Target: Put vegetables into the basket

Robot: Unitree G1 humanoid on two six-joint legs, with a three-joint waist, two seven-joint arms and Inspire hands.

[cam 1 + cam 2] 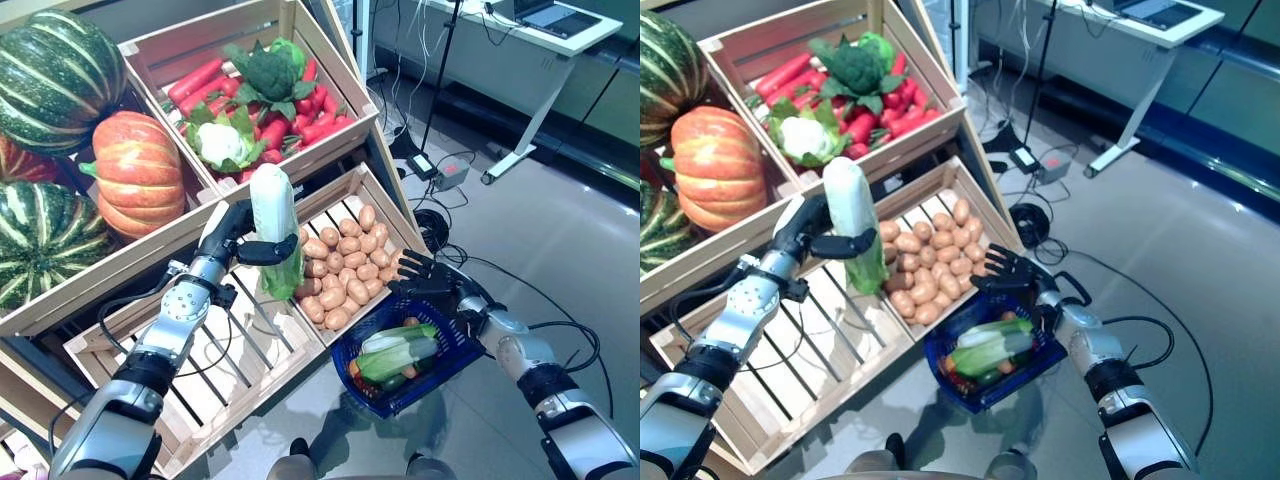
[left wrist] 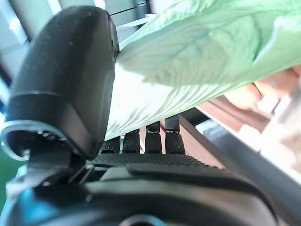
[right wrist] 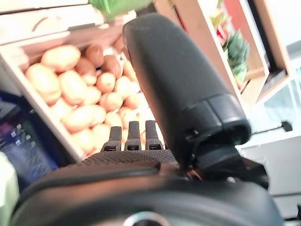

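Left hand (image 1: 228,238) grips an upright napa cabbage (image 1: 275,228) above the slatted crate (image 1: 215,370); at four o'clock, the right hand (image 1: 428,283), fingers spread, hovers above the blue basket (image 1: 452,352).

1. Two dark robot hands: left robot hand (image 1: 232,232), right robot hand (image 1: 428,281).
2. One pale green napa cabbage (image 1: 276,228), held.
3. One blue plastic basket (image 1: 452,350).
4. Two orange ribbed pumpkins, one partly seen.
5. Two green striped squashes partly seen (image 1: 52,75), (image 1: 42,240).
6. One dark green broccoli head (image 1: 266,68); one white cauliflower (image 1: 222,142).
7. Brown potatoes (image 1: 345,260), red carrots (image 1: 199,78): piled, uncountable.
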